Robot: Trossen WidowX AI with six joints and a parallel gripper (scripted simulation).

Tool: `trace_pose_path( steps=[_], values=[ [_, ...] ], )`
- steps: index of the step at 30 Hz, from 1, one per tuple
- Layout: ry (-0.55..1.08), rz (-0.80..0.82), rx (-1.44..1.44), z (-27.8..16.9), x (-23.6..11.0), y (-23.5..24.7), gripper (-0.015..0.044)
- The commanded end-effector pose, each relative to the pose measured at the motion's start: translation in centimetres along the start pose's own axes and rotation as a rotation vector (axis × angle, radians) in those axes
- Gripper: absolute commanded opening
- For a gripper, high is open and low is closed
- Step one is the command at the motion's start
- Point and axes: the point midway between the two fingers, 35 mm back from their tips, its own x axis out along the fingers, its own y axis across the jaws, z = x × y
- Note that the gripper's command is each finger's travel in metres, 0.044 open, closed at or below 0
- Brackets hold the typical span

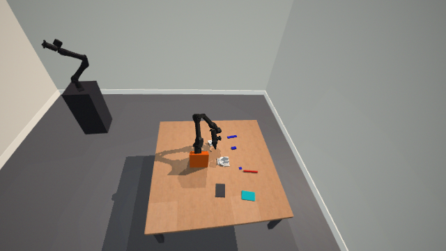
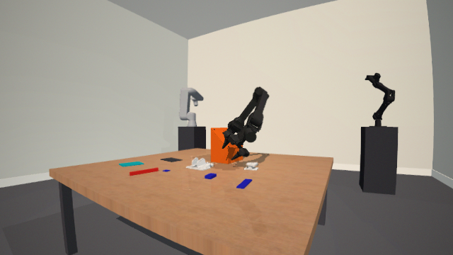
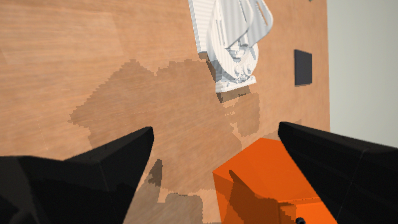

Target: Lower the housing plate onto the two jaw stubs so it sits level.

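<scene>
Orange block (image 1: pixel 198 160) (image 2: pixel 219 146) (image 3: pixel 265 162) blocks low pass behind white assy (image 1: pixel 223 161) (image 2: pixel 199 164) (image 3: pixel 235 50); open air above assy.

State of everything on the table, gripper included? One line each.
gripper: open, nothing between the fingers
larger white assembly: standing on the table, not gripped
smaller white part: on the table, not gripped
red bar: lying flat
teal plate: lying flat
</scene>
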Motion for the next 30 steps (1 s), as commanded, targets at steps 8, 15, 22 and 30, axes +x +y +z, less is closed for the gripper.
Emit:
trace_pose_path(
  steps=[8,15,22,30],
  values=[
    [0.037,0.103,0.196,-0.2,-1.3,1.3,0.044],
    [0.074,0.161,0.319,-0.5,-2.0,2.0,0.044],
    [0.118,0.216,0.441,-0.7,-2.9,2.8,0.044],
    [0.177,0.274,0.578,-1.0,-4.0,3.6,0.044]
  ],
)
